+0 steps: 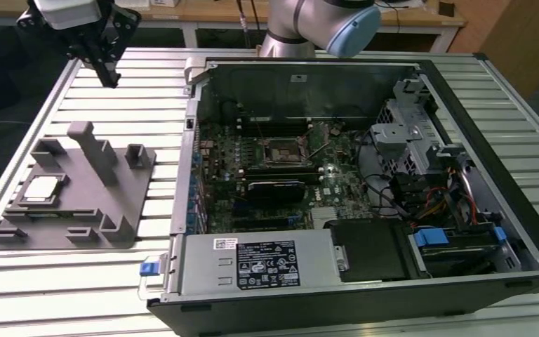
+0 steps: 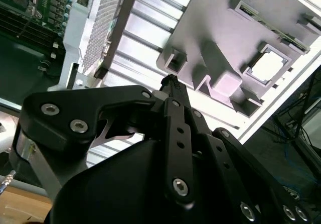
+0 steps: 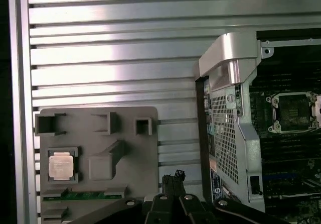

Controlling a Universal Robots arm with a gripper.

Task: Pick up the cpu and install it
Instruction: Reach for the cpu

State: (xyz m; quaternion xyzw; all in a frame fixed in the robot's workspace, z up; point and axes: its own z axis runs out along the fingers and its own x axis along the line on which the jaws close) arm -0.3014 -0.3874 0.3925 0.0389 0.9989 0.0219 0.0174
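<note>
The cpu [image 1: 43, 189] is a small silver-topped square lying flat in a recess of the grey fixture [image 1: 110, 203], on the exterior view's left. It also shows in both wrist views, as the cpu [image 3: 61, 164] and the cpu [image 2: 268, 66]. My gripper [image 1: 110, 78] hangs high above the slatted table, behind the fixture and well clear of the chip. Its fingers meet at one tip, shut on nothing, as seen at the gripper [image 2: 170, 79] and the gripper [image 3: 177, 176]. The silver-framed socket [image 1: 282, 153] lies uncovered on the motherboard inside the case.
An open computer case [image 1: 363, 189] lies on its side on the slatted metal table [image 1: 129, 91], with a drive cage, cables and power supply inside. The fixture carries an upright post [image 1: 87, 144] and smaller blocks. The case's raised wall [image 3: 228, 108] stands between fixture and socket.
</note>
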